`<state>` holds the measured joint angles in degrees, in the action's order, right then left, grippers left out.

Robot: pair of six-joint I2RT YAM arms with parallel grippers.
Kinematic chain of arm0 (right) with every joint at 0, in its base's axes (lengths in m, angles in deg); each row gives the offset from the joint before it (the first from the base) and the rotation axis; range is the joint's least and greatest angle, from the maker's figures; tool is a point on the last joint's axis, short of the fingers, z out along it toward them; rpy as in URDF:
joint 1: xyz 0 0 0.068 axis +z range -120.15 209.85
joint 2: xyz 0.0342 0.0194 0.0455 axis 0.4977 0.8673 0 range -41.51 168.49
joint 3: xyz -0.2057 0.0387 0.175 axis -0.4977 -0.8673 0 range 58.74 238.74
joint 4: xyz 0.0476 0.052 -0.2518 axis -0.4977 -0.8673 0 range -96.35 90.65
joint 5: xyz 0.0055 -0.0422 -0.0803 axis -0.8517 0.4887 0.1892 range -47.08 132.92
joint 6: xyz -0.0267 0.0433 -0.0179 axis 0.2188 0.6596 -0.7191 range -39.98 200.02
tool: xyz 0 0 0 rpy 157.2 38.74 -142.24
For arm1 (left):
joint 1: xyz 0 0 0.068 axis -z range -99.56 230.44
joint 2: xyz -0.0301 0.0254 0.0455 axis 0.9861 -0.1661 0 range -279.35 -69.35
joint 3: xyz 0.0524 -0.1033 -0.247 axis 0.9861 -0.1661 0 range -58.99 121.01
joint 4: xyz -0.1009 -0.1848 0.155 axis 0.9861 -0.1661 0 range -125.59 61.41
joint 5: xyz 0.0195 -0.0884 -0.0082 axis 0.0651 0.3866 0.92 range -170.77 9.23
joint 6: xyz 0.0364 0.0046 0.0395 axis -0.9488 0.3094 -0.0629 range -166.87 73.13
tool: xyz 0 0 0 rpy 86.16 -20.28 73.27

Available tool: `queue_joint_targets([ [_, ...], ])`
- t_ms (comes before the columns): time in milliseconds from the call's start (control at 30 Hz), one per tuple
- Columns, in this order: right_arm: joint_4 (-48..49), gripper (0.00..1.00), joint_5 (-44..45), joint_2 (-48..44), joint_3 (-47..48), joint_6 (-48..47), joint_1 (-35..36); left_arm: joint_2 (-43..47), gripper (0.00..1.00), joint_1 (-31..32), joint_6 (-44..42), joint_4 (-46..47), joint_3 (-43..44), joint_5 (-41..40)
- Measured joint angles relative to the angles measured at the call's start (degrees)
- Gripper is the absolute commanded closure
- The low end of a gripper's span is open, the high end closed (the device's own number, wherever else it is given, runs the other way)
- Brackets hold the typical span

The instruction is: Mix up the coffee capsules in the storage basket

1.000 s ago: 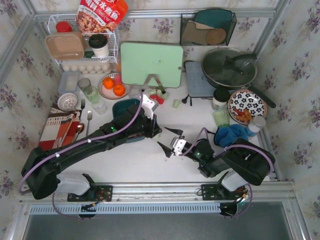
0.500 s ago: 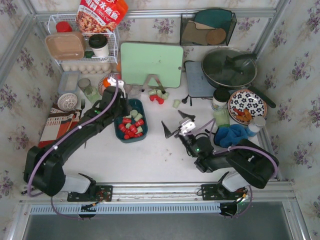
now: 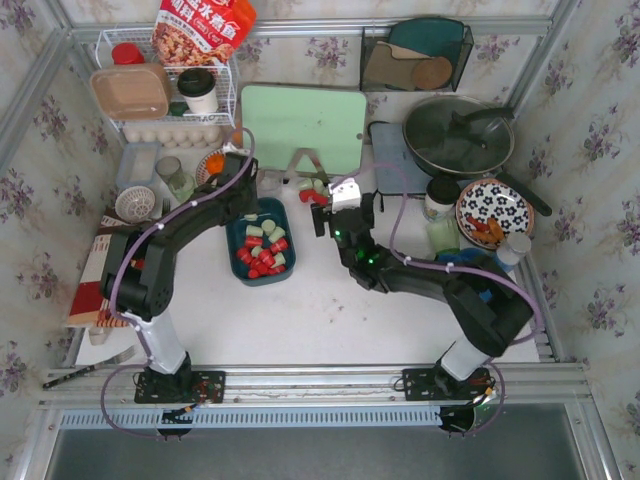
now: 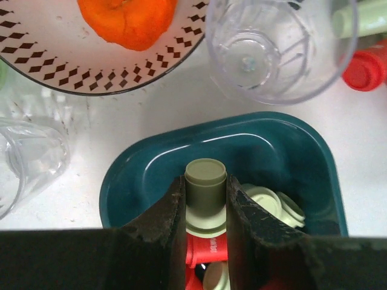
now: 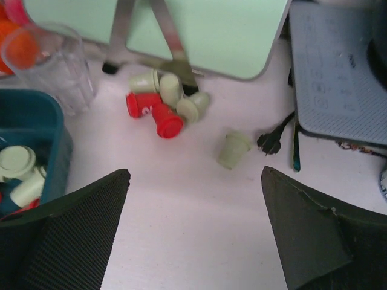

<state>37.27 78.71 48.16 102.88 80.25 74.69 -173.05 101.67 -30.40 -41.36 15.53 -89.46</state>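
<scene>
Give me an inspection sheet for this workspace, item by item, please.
Surface: white tabletop, crowded toward the back.
Job's things: storage basket holds red and green coffee capsules; several loose capsules lie outside it, by the cutting board.
Clutter: fruit plate, clear glass, pan.
Grippers: left gripper, fingers shut on a green capsule over the basket; right gripper open, holding nothing.
Cables: purple cables along both arms; black plug on the table.
Surroundings: floral-papered walls.
</scene>
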Motion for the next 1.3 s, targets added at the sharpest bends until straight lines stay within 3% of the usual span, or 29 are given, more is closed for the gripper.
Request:
queue_joint_targets([
  [67, -5.6, 0.10, 0.0, 3.2, 3.7, 1.9, -0.8, -1.6, 0.83, -0.1, -0.3, 0.0, 0.9, -1.6],
  [233, -14.8, 0.16, -4.1, 8.2, 10.3, 9.6, -5.5, -4.2, 0.48, -0.2, -1.1, -0.3, 1.0, -4.9],
  [333, -18.9, 0.18, -7.7, 11.8, 14.5, 15.0, -9.0, -4.5, 0.36, -0.3, -1.1, -0.3, 0.2, -6.1],
  [533, -25.7, 0.26, -13.2, 20.4, 22.1, 24.0, -13.0, -0.7, 0.33, -0.3, -1.1, -0.2, -3.1, -6.8],
  [800, -31.1, 0.34, -14.6, 28.6, 29.6, 29.4, -16.9, 14.7, 0.32, -0.2, -0.7, 5.2, -15.3, -4.7],
  [1000, -33.5, 0.49, -13.5, 31.3, 32.0, 30.1, -17.1, 27.1, 0.32, 0.2, 0.2, 8.2, -23.2, -2.8],
  [1167, -33.4, 0.70, -12.0, 32.3, 32.9, 30.5, -17.2, 33.4, 0.32, 0.3, 1.4, 9.1, -26.2, -0.4],
  [1300, -33.4, 0.80, -11.7, 31.9, 32.5, 30.5, -17.2, 35.7, 0.32, 0.3, 1.7, 9.5, -26.7, 0.9],
])
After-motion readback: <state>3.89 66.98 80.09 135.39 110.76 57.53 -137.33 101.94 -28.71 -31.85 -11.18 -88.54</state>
